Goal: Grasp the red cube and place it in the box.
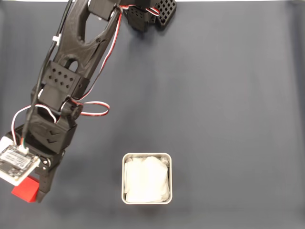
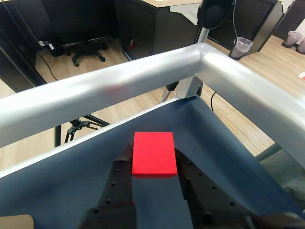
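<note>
An office, by the look of it; in the wrist view, beyond the bench's silver metal rail (image 2: 143,81), there's pale wood-look flooring (image 2: 143,107); a black swivel chair base on castors (image 2: 88,50) sits by dark desks (image 2: 143,24); a small waste bin with a clear liner (image 2: 241,46) stands on the right; the bench (image 1: 228,95) itself wears a dark blue-grey cover.

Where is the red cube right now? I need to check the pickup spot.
In the fixed view the red cube sits at the lower left corner of the table, far left of the box. The wrist view shows it between the gripper fingers.
</note>
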Controlling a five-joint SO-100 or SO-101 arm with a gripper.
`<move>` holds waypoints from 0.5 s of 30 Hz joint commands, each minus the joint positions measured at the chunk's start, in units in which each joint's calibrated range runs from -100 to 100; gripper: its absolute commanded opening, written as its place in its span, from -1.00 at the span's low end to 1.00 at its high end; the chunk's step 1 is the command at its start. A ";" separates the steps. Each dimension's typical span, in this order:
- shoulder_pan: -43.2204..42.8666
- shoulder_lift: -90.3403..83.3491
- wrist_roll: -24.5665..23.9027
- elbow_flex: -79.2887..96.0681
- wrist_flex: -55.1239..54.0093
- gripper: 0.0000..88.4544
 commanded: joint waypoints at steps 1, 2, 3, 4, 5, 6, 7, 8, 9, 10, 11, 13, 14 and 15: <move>-1.53 -8.86 0.68 2.04 0.16 -0.80; -1.82 -9.90 0.73 3.04 0.16 -0.80; -2.10 -10.94 0.83 4.23 0.16 -0.80; -2.53 -12.15 0.98 5.50 0.16 -0.80; -2.81 -13.19 1.03 6.51 0.16 -0.80; -3.16 -14.15 1.03 7.51 0.16 -0.80; -3.59 -15.19 1.12 8.42 0.16 -0.80; -3.95 -16.05 1.17 9.24 0.16 -0.80; -4.30 -16.92 1.22 10.25 0.16 -0.80; -4.73 -17.87 1.32 11.25 0.16 -0.80; -5.15 -18.83 1.37 12.35 0.16 -0.80; -5.93 -20.82 1.51 14.54 0.16 -0.80; -6.36 -21.77 1.61 15.63 0.16 -0.80; -6.72 -22.73 1.66 16.82 -0.01 -0.80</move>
